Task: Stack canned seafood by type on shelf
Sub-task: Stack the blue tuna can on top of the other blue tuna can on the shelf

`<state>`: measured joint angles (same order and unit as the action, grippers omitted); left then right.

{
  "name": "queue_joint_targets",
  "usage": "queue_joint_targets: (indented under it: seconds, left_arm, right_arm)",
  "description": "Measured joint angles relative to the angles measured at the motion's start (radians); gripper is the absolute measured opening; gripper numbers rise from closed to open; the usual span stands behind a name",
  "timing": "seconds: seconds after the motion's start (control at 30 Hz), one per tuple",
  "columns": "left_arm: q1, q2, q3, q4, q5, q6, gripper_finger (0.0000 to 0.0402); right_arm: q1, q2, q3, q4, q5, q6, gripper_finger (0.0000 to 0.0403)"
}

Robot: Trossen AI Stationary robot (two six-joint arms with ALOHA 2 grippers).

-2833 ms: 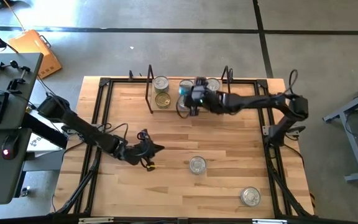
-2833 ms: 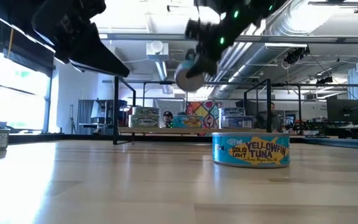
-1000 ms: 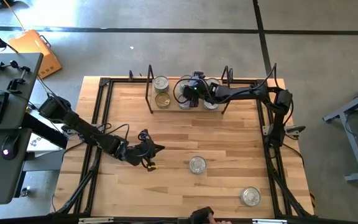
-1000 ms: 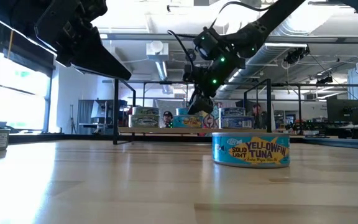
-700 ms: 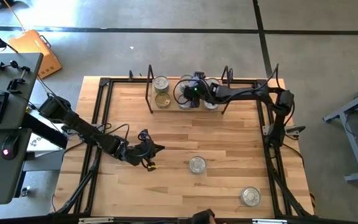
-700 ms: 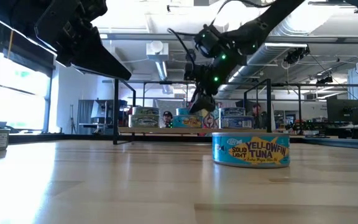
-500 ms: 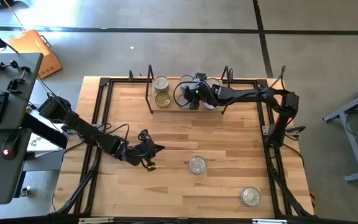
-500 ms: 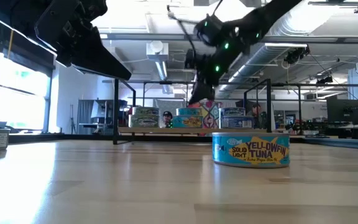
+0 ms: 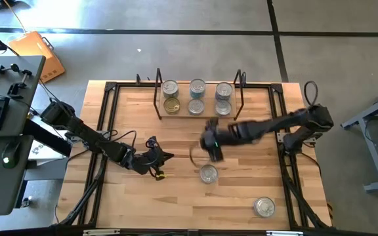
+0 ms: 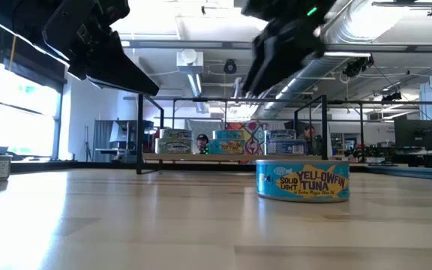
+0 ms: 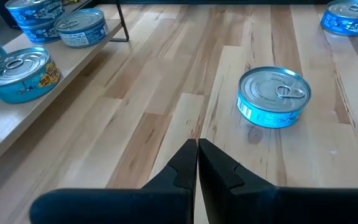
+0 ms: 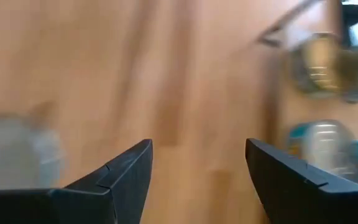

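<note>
Your right gripper point(image 9: 210, 152) hangs mid-table with fingers spread and empty, while your left gripper point(image 9: 167, 156) waits closed, stretched low.

The can point(image 10: 303, 180) at the table's middle, seen side-on in the low view, has a blue label with a small oval logo at its left, dark words "SOLID LIGHT", and large dark words "YELLOWFIN TUNA" on a yellow patch. A line of small script under these is too fine to read. The labels of the cans on the shelf point(image 10: 223, 157) behind it, toward 12 o'clock, show print too small to make out. In the left wrist view, a shelf can point(image 11: 18, 74) bears yellow lettering that cannot be read.
</note>
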<state>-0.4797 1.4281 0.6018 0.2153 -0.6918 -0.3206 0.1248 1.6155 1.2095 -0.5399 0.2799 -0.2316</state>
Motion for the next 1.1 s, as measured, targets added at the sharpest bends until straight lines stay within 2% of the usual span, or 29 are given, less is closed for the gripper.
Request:
queue_joint_targets:
  seconds: [0.3,0.37,0.53,0.63,0.7,0.83,0.93,1.1]
  left_arm:
    - [0.001,0.0,0.0,0.0,0.0,0.001,0.0005]
    - [0.001,0.0,0.0,0.0,0.0,0.001,0.0005]
    - [0.002,0.0,0.0,0.0,-0.007,0.017,0.0005]
    - [0.002,0.0,0.0,0.0,-0.021,0.017,0.0005]
    - [0.002,0.0,0.0,0.0,-0.025,0.018,0.0005]
    - [0.002,0.0,0.0,0.0,-0.027,0.018,0.0005]
    - [0.003,0.0,0.0,0.001,-0.03,0.025,0.0005]
    - [0.021,0.0,0.0,0.024,-0.031,0.061,0.0005]
  right_arm:
    - [0.322,-0.024,-0.001,-0.235,-0.003,0.355,0.025]
    - [0.382,-0.024,-0.001,-0.262,-0.012,0.478,0.025]
    - [0.559,-0.024,-0.001,-0.265,-0.111,0.812,0.025]
    - [0.68,-0.024,-0.001,-0.249,-0.117,1.042,0.025]
    - [0.761,-0.024,-0.001,-0.234,-0.087,1.202,0.025]
    - [0.923,-0.012,-0.001,-0.21,0.048,1.48,0.025]
    - [1.018,0.04,-0.001,-0.216,0.096,1.578,0.0247]
    - [1.102,0.164,-0.001,-0.236,0.042,1.647,0.0237]
